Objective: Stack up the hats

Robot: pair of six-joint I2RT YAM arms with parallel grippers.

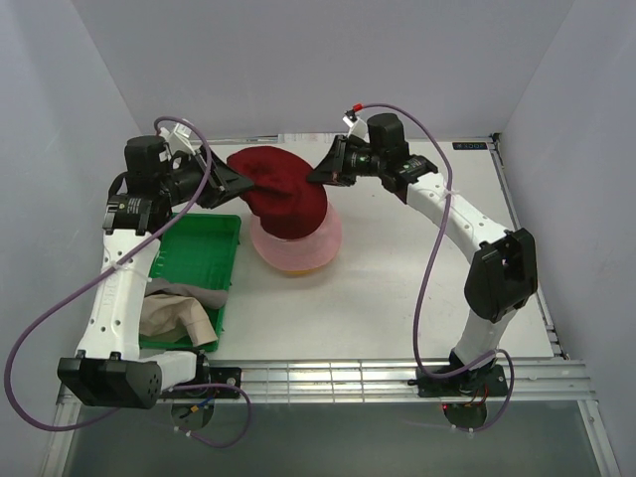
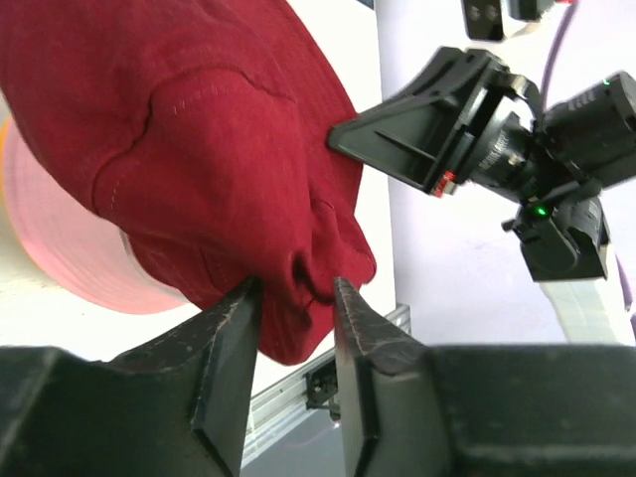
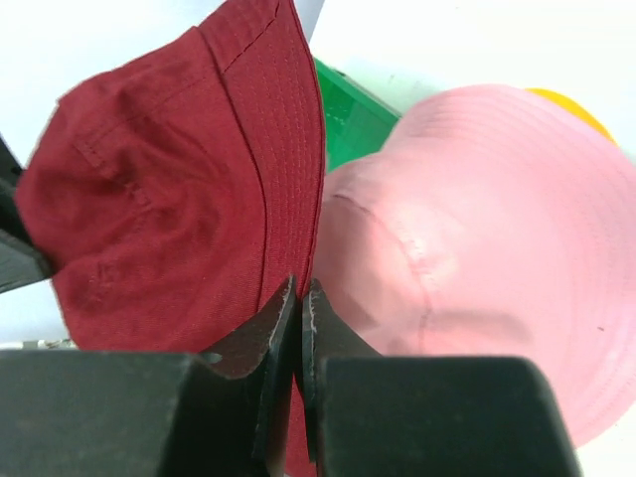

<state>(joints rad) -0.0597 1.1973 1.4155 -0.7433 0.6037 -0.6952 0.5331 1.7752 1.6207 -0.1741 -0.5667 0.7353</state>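
Dark red hat (image 1: 283, 194) is hanging just above the pale pink hat (image 1: 298, 250) in the top view, touching its crown. In the left wrist view, the left gripper (image 2: 296, 288) is clenching bunched brim fabric. In the right wrist view, the right gripper (image 3: 301, 293) is pinching the opposite brim edge thinly. The cloth is looking light and floppy, so two brim holds are suiting it.

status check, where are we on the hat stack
Left gripper, right gripper both shut on dark red hat. Held above pink hat, yellow-orange hat beneath. Beige hat in green tray; nothing seen blocking.
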